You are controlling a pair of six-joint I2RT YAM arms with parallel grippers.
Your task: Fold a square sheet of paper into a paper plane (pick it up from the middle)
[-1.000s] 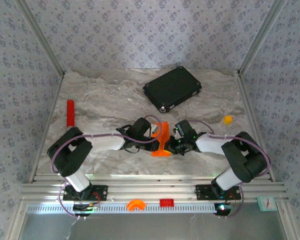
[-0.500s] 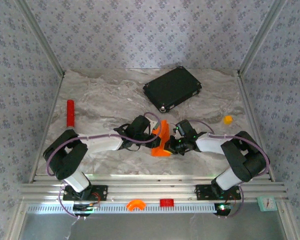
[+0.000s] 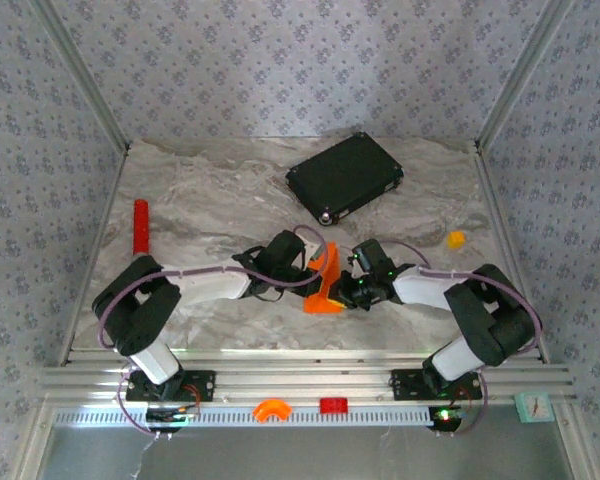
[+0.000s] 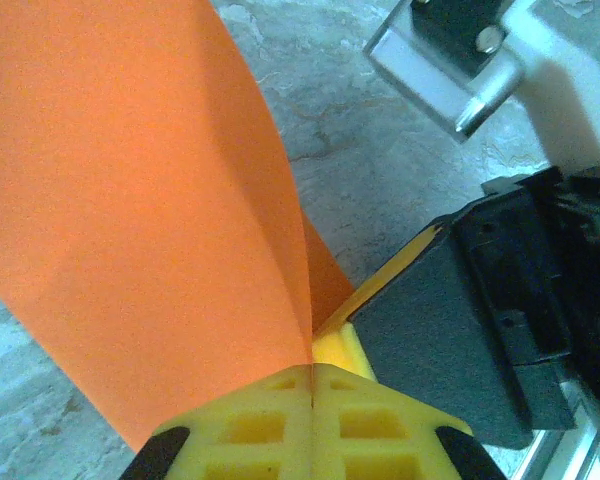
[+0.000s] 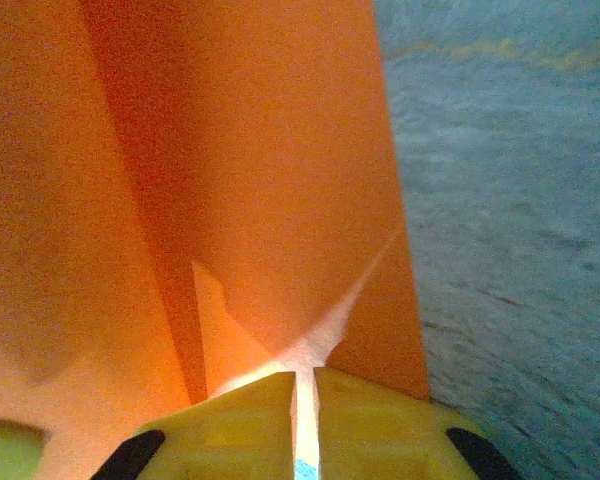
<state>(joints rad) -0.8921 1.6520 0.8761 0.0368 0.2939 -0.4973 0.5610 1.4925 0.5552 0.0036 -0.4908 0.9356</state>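
Note:
The paper plane [image 3: 325,278] is a narrow piece of bright orange paper with lengthwise creases, held upright off the table near its front middle. My left gripper [image 3: 308,270] pinches it from the left. The left wrist view has its yellow fingertips [image 4: 280,400] pressed together on the paper plane [image 4: 150,200]. My right gripper [image 3: 346,287] is opening at its right side. In the right wrist view the paper plane [image 5: 270,170] runs into a thin slit between the yellow fingers [image 5: 380,410]. The right gripper's black finger [image 4: 450,330] shows close by in the left wrist view.
A black flat case [image 3: 345,178] lies at the back, right of centre. A red cylinder [image 3: 140,226] sits at the left edge and a small orange-yellow lump [image 3: 456,239] at the right. An orange curved piece [image 3: 272,408] and a red block [image 3: 332,405] rest on the front rail.
The paper has hardly changed its narrow upright shape. The left gripper has closed tighter on the paper, the right has begun to open, and both have shifted only slightly.

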